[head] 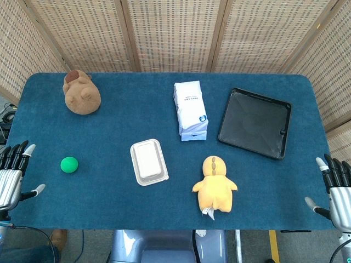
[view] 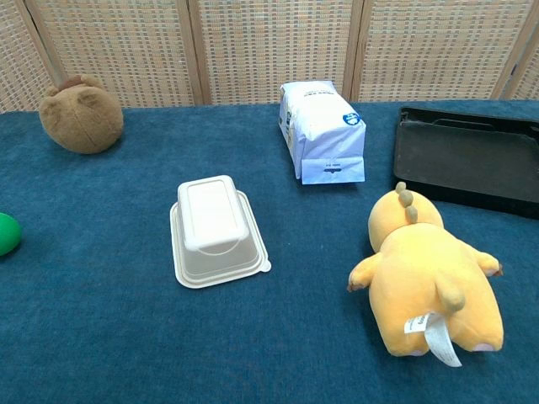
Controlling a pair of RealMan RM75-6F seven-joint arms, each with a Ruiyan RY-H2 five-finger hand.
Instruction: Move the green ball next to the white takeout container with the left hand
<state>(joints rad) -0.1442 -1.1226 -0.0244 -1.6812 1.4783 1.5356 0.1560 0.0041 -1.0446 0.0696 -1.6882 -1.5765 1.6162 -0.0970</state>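
The green ball (head: 69, 164) lies on the blue table near its left side; in the chest view only a part of the green ball (view: 7, 233) shows at the left edge. The white takeout container (head: 148, 161) sits closed near the middle of the table, well to the right of the ball, and is also plain in the chest view as the white takeout container (view: 215, 230). My left hand (head: 12, 172) hangs at the table's left front edge, fingers apart and empty, left of the ball. My right hand (head: 334, 189) is at the right front edge, fingers spread, holding nothing.
A brown plush (head: 81, 93) sits at the back left. A white bag (head: 190, 109) lies behind the container, a black tray (head: 255, 122) to its right. A yellow plush (head: 215, 189) lies front centre-right. Wicker screens stand behind the table.
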